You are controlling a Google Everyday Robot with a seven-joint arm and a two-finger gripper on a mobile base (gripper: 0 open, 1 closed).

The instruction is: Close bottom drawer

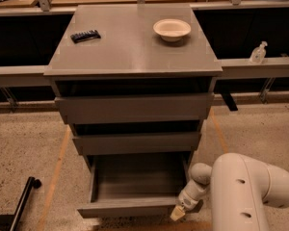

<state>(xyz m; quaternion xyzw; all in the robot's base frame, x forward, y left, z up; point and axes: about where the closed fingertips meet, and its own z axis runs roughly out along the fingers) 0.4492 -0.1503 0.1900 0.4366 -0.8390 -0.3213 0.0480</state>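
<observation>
The bottom drawer (pixel 130 206) of the grey cabinet (pixel 135 52) stands pulled out, its shallow grey box interior (pixel 137 177) empty and its plain front facing the lower edge of the view. The two drawer fronts above it stick out a little, the top one (pixel 135 107) further than the middle one (pixel 137 142). My gripper (pixel 179 212) sits at the right end of the bottom drawer's front, its cream tip touching or nearly touching it. The white arm (pixel 245 191) fills the lower right.
On the cabinet top lie a cream bowl (pixel 172 29) and a small black object (pixel 85 35). A sanitizer bottle (pixel 258 52) stands on the ledge at right. A black pole (pixel 21 201) lies on the speckled floor at lower left. Orange tape lines flank the cabinet.
</observation>
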